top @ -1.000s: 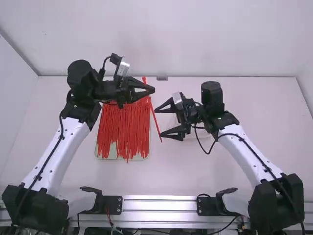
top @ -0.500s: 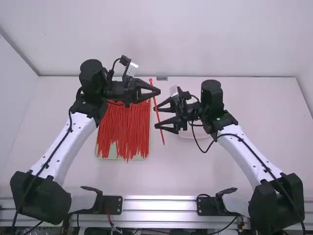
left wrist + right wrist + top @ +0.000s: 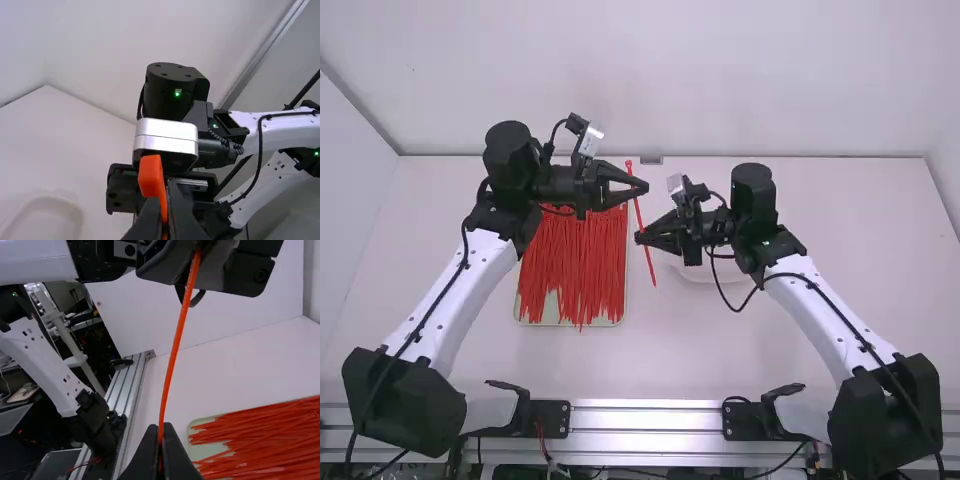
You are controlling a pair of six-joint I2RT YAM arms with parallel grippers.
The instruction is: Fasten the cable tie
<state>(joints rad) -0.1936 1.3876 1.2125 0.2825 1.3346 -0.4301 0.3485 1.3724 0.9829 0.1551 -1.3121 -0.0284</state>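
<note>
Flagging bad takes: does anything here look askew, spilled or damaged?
Nothing stands out. One tie is held between the left claw and right claw; the other ties lie bundled on their mat, a few tips past its edge.

One cable tie held above the table between both grippers, beside a pile of ties.

The cable tie (image 3: 638,210) stands steeply tilted over the middle of the table (image 3: 840,220), its head end farther from the camera and its tail hanging nearer. The left gripper (image 3: 636,186) pinches it from the left, just below the head. The right gripper (image 3: 640,237) pinches it from the right, lower down. The pile of ties (image 3: 575,262) lies on a mat (image 3: 535,320), just left of the held tie. The left arm reaches over the pile's far edge.
</note>
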